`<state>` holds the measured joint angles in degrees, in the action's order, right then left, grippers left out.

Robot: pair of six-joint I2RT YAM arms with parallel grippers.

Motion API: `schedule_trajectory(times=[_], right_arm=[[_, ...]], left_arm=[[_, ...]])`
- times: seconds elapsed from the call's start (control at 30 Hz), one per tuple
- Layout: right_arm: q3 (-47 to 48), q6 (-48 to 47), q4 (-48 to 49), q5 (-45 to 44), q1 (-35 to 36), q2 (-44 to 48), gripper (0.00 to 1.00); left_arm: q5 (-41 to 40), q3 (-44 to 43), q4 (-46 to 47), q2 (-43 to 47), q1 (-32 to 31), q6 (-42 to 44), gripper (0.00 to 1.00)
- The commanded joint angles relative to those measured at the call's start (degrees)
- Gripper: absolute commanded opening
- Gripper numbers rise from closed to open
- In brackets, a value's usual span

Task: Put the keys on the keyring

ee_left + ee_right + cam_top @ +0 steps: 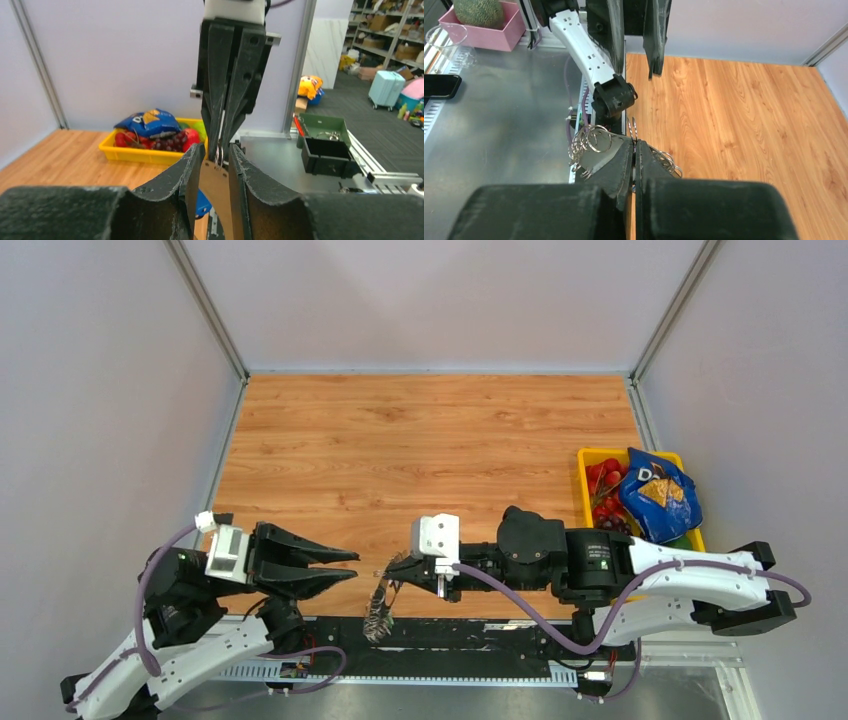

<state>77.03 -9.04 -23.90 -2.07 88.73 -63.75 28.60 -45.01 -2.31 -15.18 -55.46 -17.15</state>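
Observation:
My right gripper [392, 568] is shut on the keyring [378, 615], a thin plate-like loop fringed with small silver rings that hangs below its tips at the table's near edge. In the right wrist view the gripper [634, 142] pinches one ring, with the fringe of rings [591, 140] spread on both sides. My left gripper [352, 567] is open and faces the right one, tips almost meeting. In the left wrist view its fingers [192, 167] stand on either side of the held ring [219, 154]. I see no keys; a small blue piece [202, 202] shows below, unclear.
A yellow tray [590, 455] with a blue snack bag [655, 495] and red fruit stands at the right edge of the wooden table. A black rail [480, 635] runs along the near edge between the arm bases.

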Motion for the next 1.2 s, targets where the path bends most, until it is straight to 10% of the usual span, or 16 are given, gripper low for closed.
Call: schedule_trajectory(times=[0.0, 0.63, 1.17], right_arm=[[7.6, 1.6, -7.0, 3.1, 0.1, -1.5, 0.00], [16.7, 3.0, -21.1, 9.9, -6.4, -9.5, 0.00], [20.2, 2.7, -21.6, 10.1, -7.5, -12.6, 0.00]], left_arm=[[4.4, -4.1, -10.3, -3.7, -0.1, 3.9, 0.35], [9.9, -10.9, -22.6, -11.6, -0.1, 5.7, 0.41], [-1.7, -11.8, -25.5, -10.5, -0.1, 8.2, 0.43]])
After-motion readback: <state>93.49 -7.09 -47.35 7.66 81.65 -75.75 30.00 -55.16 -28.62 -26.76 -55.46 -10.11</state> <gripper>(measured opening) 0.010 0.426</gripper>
